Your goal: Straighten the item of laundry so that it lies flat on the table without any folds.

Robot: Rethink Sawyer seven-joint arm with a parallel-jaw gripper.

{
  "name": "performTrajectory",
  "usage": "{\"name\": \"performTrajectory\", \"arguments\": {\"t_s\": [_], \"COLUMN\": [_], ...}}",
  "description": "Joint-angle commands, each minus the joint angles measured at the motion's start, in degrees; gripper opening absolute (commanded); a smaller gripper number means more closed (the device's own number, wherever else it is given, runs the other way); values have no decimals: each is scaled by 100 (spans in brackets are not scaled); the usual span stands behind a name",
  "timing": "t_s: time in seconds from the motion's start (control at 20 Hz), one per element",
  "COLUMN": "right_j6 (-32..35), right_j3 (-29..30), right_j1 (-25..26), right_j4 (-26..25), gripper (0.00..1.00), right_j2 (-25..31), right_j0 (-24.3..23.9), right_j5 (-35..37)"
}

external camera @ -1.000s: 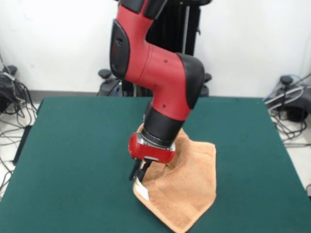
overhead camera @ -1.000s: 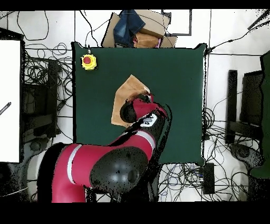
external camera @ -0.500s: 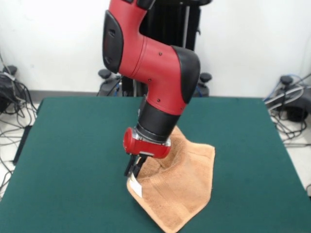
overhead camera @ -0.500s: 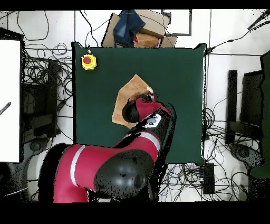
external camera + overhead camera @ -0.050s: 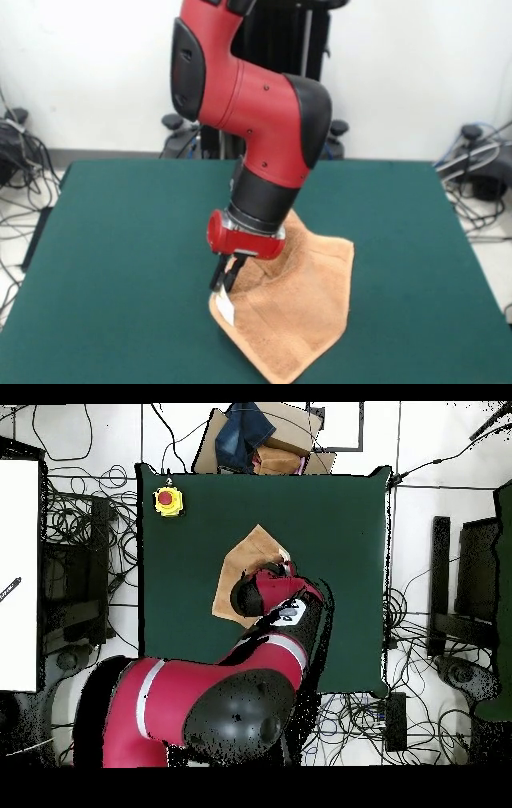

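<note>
1. The tan-orange towel (image 5: 300, 308) lies on the green desk (image 5: 120, 240), towards the near edge in the front view and a little right of the middle. It is not flat: the cloth rises in a soft ridge under the arm, and a fold runs across it below the tool.
2. The tool (image 5: 225, 280) hangs from the red wrist at the towel's left corner, its dark fingers (image 5: 216, 276) pointing down and standing close together, pinched on the raised corner of the cloth (the contact itself is small, but the corner is drawn up to the tips).
3. A small white label (image 5: 226, 310) shows at that same corner, just below the fingertips.
4. The towel's right corner lies flat on the desk, well clear of the arm; its lowest corner reaches the bottom edge of the front view.
5. In the overhead view the towel (image 5: 240, 569) sits near the desk's middle as a tilted diamond, partly covered by the arm.
6. A yellow box with a red button (image 5: 167, 501) stands at one corner of the desk, well apart from the towel.
</note>
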Motion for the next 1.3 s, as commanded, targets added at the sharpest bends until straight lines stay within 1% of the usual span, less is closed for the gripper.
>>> {"name": "performTrajectory", "arguments": {"t_s": [0.05,0.25,0.45,0.55,0.9,1.1,1.25,1.3], "right_j6": [181,137,-26,-121,-195,-106,125,163], "right_j3": [387,386,554,584,604,567,620,643], "right_j1": [-352,-429,-725,-794,-898,-879,-740,-728], "right_j4": [-228,-283,-287,-339,-580,-655,-804,-848], "gripper": [0,0,0,0,0,0,0,0], "right_j2": [927,980,1058,1153,1249,1301,1301,1282], "right_j0": [-158,-205,-283,-385,-513,-528,-527,-519], "right_j5": [1155,1366,1959,2049,2161,2106,1483,1389]}}
